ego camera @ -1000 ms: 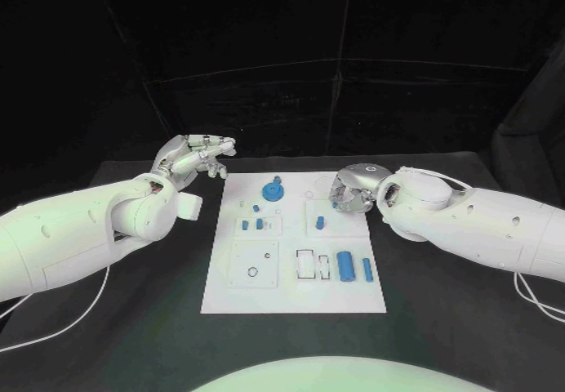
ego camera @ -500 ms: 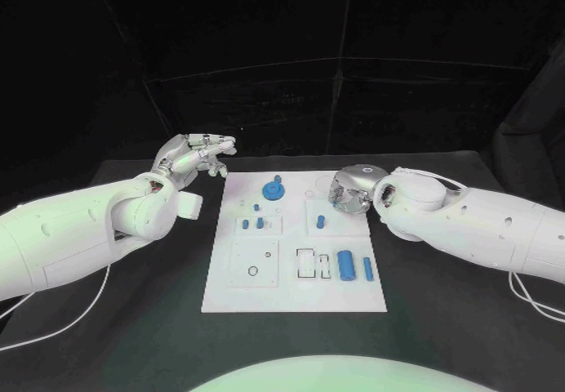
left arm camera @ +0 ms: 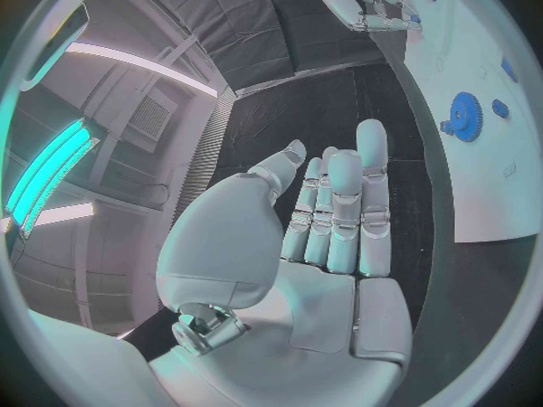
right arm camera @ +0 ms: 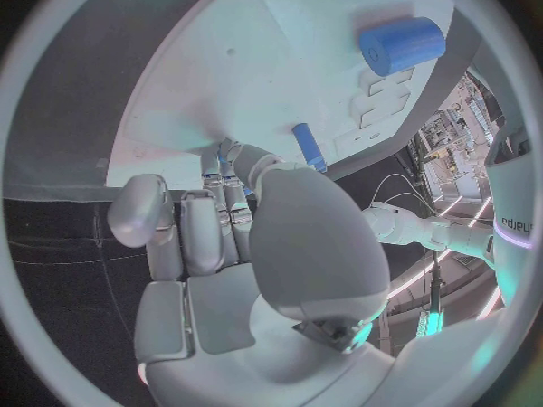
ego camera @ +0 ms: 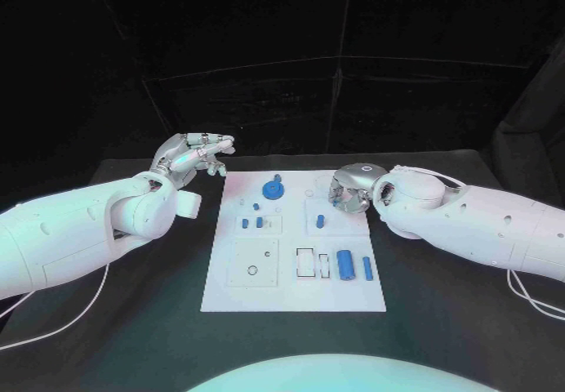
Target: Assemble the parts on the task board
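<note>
The white task board [ego camera: 295,282] lies in the middle of the table. On it are a blue gear [ego camera: 273,191] [left arm camera: 465,113], small blue pegs [ego camera: 251,222], a single peg [ego camera: 320,219] [right arm camera: 308,146], a blue cylinder [ego camera: 345,265] [right arm camera: 402,43] and a thin blue bar [ego camera: 367,269]. My left hand [ego camera: 194,155] [left arm camera: 334,217] is raised beside the board's far left corner, its fingers straight and close together, and holds nothing. My right hand [ego camera: 351,189] [right arm camera: 226,226] hangs over the board's far right part with its fingers curled down. Thumb and fingertips come close together beside the single peg. Whether they pinch anything is hidden.
Black table [ego camera: 447,310] surrounds the board, with open room at its near left and near right. A white outlined slot [ego camera: 306,263] and a recessed square plate [ego camera: 253,265] sit on the board's near half. White cables [ego camera: 536,302] trail from my arms.
</note>
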